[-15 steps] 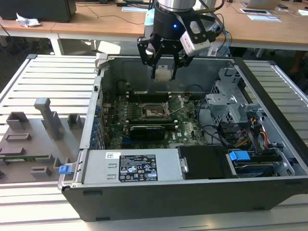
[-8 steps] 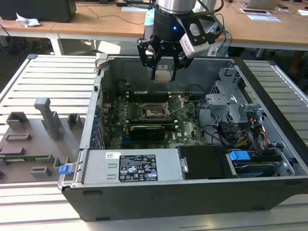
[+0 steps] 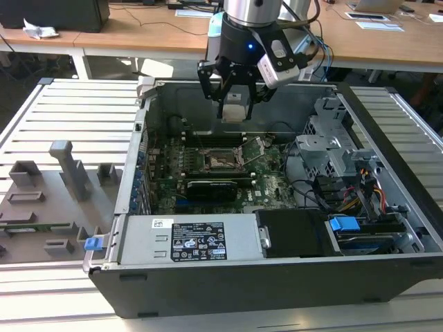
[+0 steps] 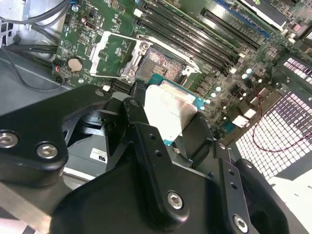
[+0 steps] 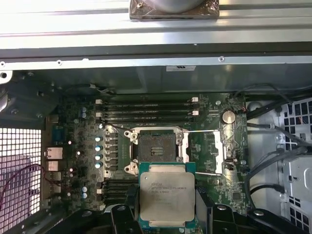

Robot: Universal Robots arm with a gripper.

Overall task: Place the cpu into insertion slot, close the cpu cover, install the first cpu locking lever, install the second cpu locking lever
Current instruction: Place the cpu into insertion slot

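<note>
My gripper (image 3: 234,104) hangs above the open computer case, shut on the cpu (image 5: 166,195), a flat square chip with a silver-grey face and a green rim. In both wrist views the black fingers (image 5: 127,210) clamp two opposite edges of the cpu (image 4: 168,114). The insertion slot (image 5: 155,147) lies bare on the green motherboard, a dark square with a metal rim, a little way off from the held chip. The cpu cover (image 5: 213,151) is swung open beside the insertion slot (image 4: 158,61). From the exterior view, the slot (image 3: 223,160) sits below the gripper with a thin lever (image 3: 253,159) raised.
Long black memory slots (image 5: 146,109) run beside the socket. The case walls (image 3: 142,138) surround the board. A power supply (image 3: 187,238) sits at the front, and a drive cage (image 3: 332,149) with cables on the exterior view's right. Grey fixtures (image 3: 66,169) stand on the table at the left.
</note>
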